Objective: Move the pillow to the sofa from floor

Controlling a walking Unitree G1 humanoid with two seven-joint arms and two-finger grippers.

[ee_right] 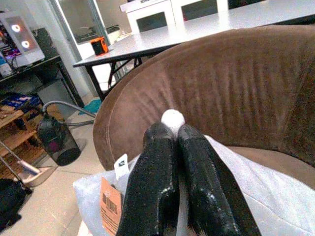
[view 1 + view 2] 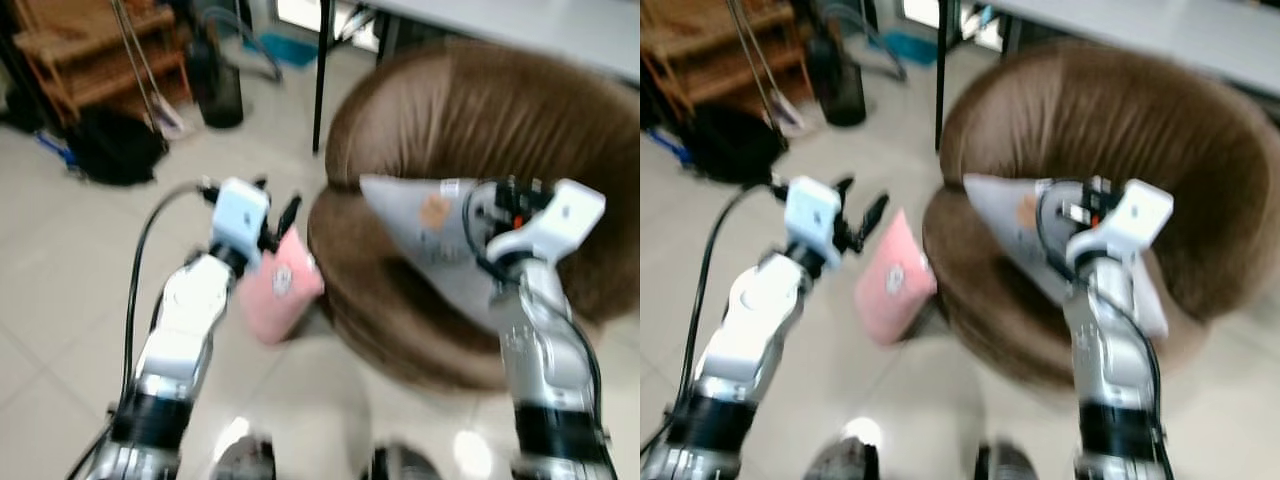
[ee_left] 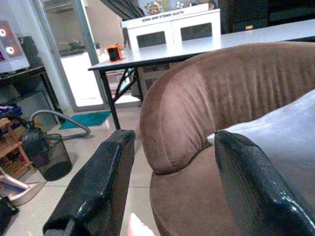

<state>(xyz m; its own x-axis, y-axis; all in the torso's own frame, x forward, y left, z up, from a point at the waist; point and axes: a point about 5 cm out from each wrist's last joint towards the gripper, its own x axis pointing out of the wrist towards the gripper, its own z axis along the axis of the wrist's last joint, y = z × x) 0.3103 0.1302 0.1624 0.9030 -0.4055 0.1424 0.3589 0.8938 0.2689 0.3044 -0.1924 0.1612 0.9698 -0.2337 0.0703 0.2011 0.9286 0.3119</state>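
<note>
A grey-white pillow (image 2: 430, 250) with an orange tag lies tilted in the seat of the round brown sofa (image 2: 480, 110). My right gripper (image 1: 174, 129) is over the seat, shut on a pinch of this pillow's fabric. A pink pillow (image 2: 278, 290) stands on the floor, leaning against the sofa's left front. My left gripper (image 2: 278, 215) hovers open just above the pink pillow's upper left, holding nothing. In the left wrist view its fingers (image 3: 98, 187) are wide apart, with the sofa and grey pillow (image 3: 290, 132) beyond them.
A white table (image 2: 500, 20) on black legs stands behind the sofa. A black bin (image 2: 222, 95), a wooden shelf (image 2: 90, 50) and a black bag (image 2: 115, 145) sit at the far left. Open tiled floor (image 2: 60, 300) lies left of the pink pillow.
</note>
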